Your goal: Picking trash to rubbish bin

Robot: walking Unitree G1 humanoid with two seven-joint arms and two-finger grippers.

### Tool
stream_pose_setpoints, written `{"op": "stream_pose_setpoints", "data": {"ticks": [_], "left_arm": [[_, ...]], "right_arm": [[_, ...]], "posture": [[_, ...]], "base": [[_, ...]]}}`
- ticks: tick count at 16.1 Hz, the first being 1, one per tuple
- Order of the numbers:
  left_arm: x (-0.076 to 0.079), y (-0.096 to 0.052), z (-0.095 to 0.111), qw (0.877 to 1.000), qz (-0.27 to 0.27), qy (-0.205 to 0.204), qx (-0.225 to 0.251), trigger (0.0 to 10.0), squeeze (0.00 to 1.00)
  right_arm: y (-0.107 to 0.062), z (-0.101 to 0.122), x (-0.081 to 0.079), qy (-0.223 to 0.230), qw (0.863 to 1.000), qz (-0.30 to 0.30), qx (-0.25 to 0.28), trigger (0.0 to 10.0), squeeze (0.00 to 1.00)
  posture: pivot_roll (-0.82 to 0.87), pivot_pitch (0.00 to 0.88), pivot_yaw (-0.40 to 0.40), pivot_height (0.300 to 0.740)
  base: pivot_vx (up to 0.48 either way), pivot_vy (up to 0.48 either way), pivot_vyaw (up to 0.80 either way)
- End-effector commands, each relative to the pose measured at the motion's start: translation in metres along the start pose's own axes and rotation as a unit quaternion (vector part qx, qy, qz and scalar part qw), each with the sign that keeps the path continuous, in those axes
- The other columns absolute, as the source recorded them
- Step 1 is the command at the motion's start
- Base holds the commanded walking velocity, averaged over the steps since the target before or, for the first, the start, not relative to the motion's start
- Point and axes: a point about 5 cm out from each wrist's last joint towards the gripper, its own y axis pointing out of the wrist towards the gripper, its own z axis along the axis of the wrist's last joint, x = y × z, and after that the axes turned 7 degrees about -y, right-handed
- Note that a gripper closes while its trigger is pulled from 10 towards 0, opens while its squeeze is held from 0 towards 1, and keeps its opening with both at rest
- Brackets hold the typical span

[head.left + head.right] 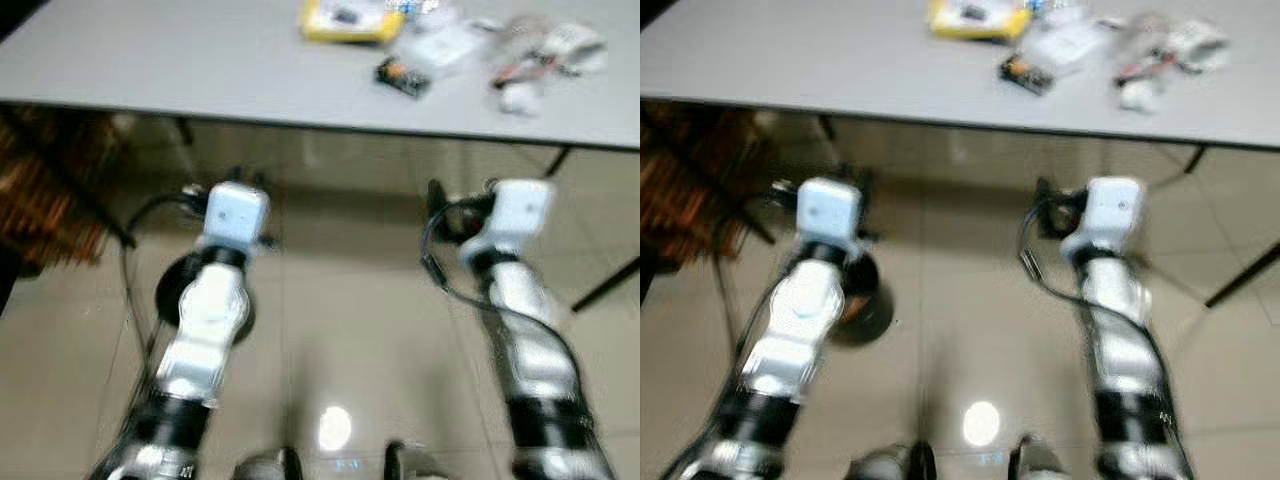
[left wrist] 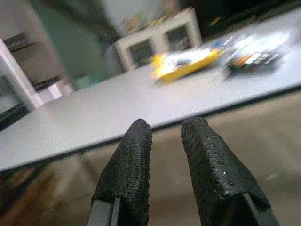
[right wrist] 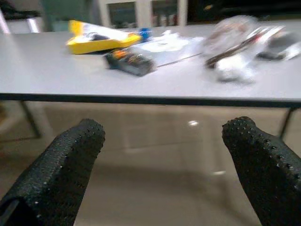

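**Facing the littered table, both grippers empty**

From the head, we see trash on the grey table [image 1: 200, 70]: a yellow packet [image 1: 345, 22], a dark wrapper [image 1: 402, 77], crumpled plastic [image 1: 540, 55].

Our left gripper [image 2: 164, 141] is narrow, holding nothing.

Our right gripper [image 3: 164, 141] is spread wide towards the wrapper, seemingly readied for a pick.

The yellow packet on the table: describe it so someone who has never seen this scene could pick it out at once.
Start at the grey table ahead of the robot, with a cluster of litter nearer its front edge. The yellow packet lies flat at the robot's-left end of that cluster, beside a small dark wrapper and clear plastic bags. It is the only bright yellow item there.
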Motion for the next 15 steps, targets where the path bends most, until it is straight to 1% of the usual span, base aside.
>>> {"op": "stream_pose_setpoints", "data": {"ticks": [1, 15], "left_arm": [[-0.0098, -0.0049, -0.0073, 1.000, 0.007, 0.010, -0.016, 10.0, 0.00], [-0.0073, -0.0067, -0.0092, 1.000, 0.002, 0.008, -0.022, 10.0, 0.00]], "right_arm": [[-0.0010, 0.0014, -0.0094, 0.007, 1.000, 0.010, 0.007, 10.0, 0.00], [-0.0028, 0.0001, -0.0097, 0.004, 1.000, 0.009, 0.006, 10.0, 0.00]], "posture": [[0.08, 0.214, 0.090, 0.740], [0.08, 0.232, 0.093, 0.740]], "base": [[0.300, 0.000, 0.00], [0.317, 0.000, 0.00]]}}
